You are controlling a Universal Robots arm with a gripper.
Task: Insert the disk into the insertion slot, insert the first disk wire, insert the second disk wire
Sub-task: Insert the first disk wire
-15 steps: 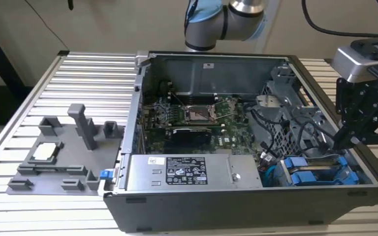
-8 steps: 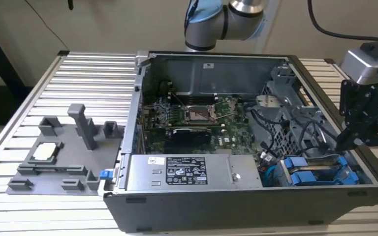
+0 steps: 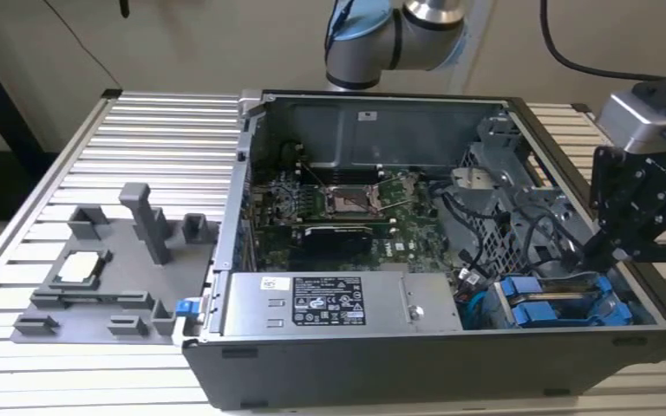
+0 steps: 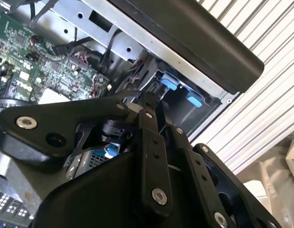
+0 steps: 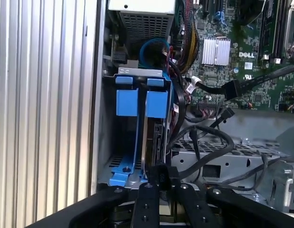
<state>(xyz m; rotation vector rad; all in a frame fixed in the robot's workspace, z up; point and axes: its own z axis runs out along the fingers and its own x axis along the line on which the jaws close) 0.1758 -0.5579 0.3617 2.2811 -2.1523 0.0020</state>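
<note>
Disk (image 5: 154, 135) on edge in the insertion slot (image 5: 109, 142) — long axis pointing away from the narrowly closed end effector (image 5: 163, 171).

A white label (image 3: 329, 300) of dense black print and symbols stands on the silver power-supply box (image 3: 432, 295), too fine to make out. White lettering marks the green motherboard (image 5: 260, 78), and pale lettering, seemingly a maker's name, runs along the gripper (image 3: 596, 253) body.

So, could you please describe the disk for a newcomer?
Find the open computer case; in its near corner at the exterior view's right sits the drive cage. The disk is the blue carrier holding a metal drive; its neighbour is empty.
</note>
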